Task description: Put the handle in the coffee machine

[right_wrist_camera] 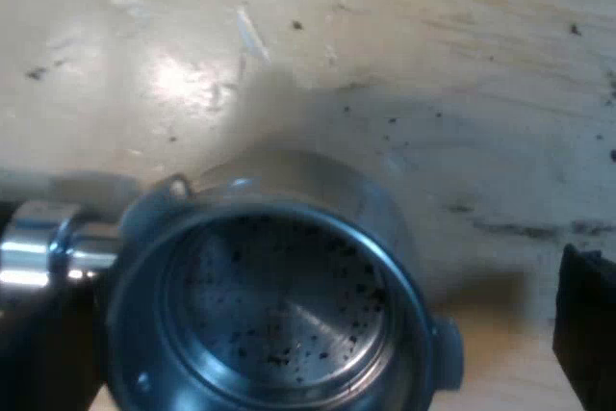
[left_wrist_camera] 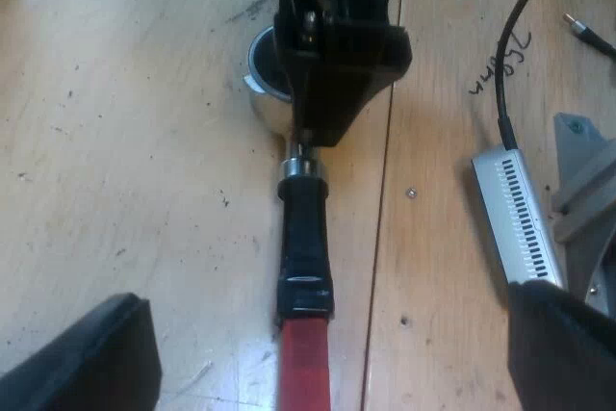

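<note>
The holder (left_wrist_camera: 306,238) lies flat on the wooden desk (left_wrist_camera: 115,141), well away from any coffee machine. Its dark handle runs straight toward the left wrist camera and ends in a red grip (left_wrist_camera: 306,372). A shiny metal collar (left_wrist_camera: 301,166) joins the handle to the round metal cup (left_wrist_camera: 262,79) at the far end.

The left gripper (left_wrist_camera: 332,348) hangs above the red end with its jaws wide, one black finger (left_wrist_camera: 87,358) on each side of the handle. Both are clear of it and hold nothing.

The right gripper (left_wrist_camera: 318,113) stands over the holder where the collar meets the cup, and it hides part of the cup from the left wrist camera. From the right wrist, the right gripper (right_wrist_camera: 318,344) has its jaws wide too. The cup (right_wrist_camera: 279,209) sits between them, open side up. One finger (right_wrist_camera: 589,329) stands apart from the small lug on the cup's rim. The other is a dark shape by the collar (right_wrist_camera: 29,247); whether it touches the metal I cannot tell.

Inside the cup are scattered dark specks (right_wrist_camera: 289,334) on the walls and floor. Bare metal shows across most of the bottom.

Also on the desk (right_wrist_camera: 433,64), beside the holder, are a silver box with a row of slots (left_wrist_camera: 515,218), a black cable (left_wrist_camera: 510,55) running to it, some scribbled marks (left_wrist_camera: 500,60) and a tiny screw (left_wrist_camera: 411,192).
</note>
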Robot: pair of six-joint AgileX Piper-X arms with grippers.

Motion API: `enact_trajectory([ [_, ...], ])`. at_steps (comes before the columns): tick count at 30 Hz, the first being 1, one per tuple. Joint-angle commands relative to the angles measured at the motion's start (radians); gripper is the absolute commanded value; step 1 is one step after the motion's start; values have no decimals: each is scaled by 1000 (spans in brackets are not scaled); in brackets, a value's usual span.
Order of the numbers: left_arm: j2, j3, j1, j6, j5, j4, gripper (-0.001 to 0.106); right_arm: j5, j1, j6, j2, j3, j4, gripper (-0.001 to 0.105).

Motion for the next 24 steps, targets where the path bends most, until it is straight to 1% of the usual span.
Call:
enact_trajectory([
  [1, -1, -3, -4, -2, 0, -6, 77, -1, 0, -5, 15, 2, -6, 98],
  [8, -1, -3, -4, -2, 0, -6, 77, -1, 0, -5, 17, 2, -21, 98],
  [16, -1, -3, -4, -2, 0, -6, 77, 40, 0, -6, 17, 2, -21, 97],
  [18, -1, -3, -4, -2, 0, -6, 77, 44, 0, -5, 17, 2, -21, 93],
  [20, -1, -3, -4, -2, 0, -6, 77, 43, 0, -5, 17, 2, -21, 78],
  [21, -1, -3, -4, -2, 0, -6, 77, 43, 0, -5, 17, 2, -21, 74],
  [23, -1, -3, -4, -2, 0, -6, 77, 43, 0, -5, 17, 2, -21, 61],
  [24, -1, -3, -4, -2, 0, -6, 77, 43, 0, -5, 17, 2, -21, 57],
])
